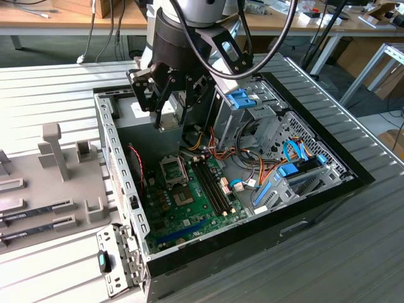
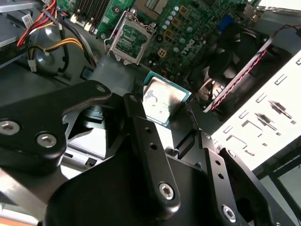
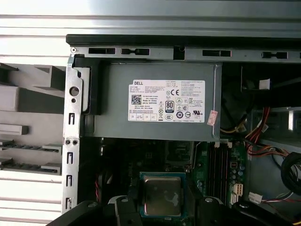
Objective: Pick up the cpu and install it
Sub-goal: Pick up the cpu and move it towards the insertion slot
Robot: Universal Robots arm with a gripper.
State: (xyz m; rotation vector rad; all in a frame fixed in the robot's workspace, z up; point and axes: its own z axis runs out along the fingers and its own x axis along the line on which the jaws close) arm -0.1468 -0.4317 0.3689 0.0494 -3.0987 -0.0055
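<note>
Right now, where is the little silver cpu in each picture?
Exterior view: cpu between the jaws, near the power supply.
Second wrist view: between the jaws, just short of the socket frame.
First wrist view: between the jaws, over the green board.
Shared landmark: the socket frame.

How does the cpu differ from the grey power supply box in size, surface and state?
Size: the cpu is far smaller than the power supply box. Surface: the cpu has a bare silvery top; the box carries a white label. State: the cpu hangs clamped in the jaws of the gripper; the box sits fixed in the case. Both are grey and flat-topped.
</note>
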